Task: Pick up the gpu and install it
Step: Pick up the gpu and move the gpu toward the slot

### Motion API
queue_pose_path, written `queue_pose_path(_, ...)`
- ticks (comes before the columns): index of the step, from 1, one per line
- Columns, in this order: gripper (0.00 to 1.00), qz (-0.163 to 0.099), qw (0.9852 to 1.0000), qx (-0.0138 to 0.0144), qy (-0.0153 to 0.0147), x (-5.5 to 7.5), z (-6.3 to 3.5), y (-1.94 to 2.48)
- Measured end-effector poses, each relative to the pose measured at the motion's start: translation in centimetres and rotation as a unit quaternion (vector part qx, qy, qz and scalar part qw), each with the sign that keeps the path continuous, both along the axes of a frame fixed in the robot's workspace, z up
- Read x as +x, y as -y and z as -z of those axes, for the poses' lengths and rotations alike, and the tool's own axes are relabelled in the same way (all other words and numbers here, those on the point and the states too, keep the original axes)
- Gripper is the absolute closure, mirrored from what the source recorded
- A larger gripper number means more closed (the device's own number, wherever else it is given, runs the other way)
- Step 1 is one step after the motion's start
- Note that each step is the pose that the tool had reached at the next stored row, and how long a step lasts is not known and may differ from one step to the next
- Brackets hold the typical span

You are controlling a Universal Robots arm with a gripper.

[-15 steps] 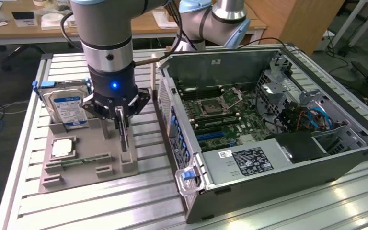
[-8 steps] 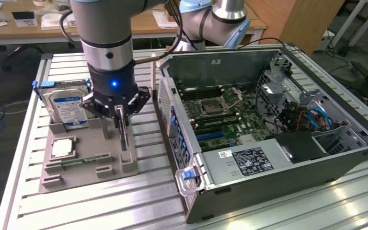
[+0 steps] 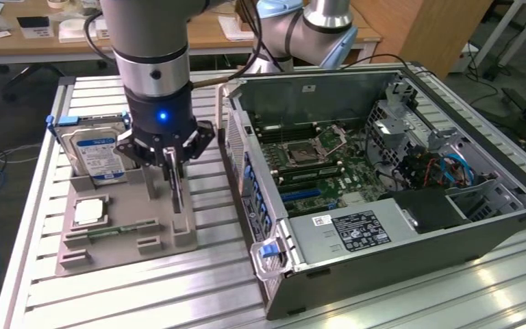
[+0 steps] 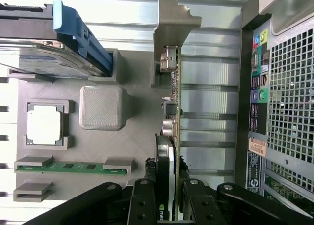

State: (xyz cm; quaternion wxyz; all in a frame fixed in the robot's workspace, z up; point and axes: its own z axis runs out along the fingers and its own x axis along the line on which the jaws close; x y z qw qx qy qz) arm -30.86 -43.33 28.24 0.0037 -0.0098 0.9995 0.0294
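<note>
We find the gripper (image 3: 173, 161) clenched on the gpu (image 3: 177, 195), with one finger on each face of the card. The gpu stands upright on edge at the exterior view's right side of the grey holder tray (image 3: 121, 202), just beside the open computer case (image 3: 409, 264). A hard drive (image 3: 98, 157) and a processor chip (image 3: 90, 212) occupy the tray's other side.

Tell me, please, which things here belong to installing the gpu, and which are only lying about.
Belong to the job:
gpu, upright in the grey tray, with the hand closed on it
open computer case, with its motherboard

Only lying about:
hard drive in its blue carrier
processor chip
green memory stick
</note>
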Motion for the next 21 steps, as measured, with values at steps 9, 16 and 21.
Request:
queue_pose_path(9, 0.73, 0.0, 1.0, 0.0011, 0.0, 0.0, -0.91, 0.0)
queue_pose_path(16, 0.73, 0.0, 1.0, 0.0012, 0.0, 0.0, -1.48, 0.01)
queue_pose_path(21, 0.73, 0.0, 1.0, 0.0012, 0.0, 0.0, -2.0, 0.01)
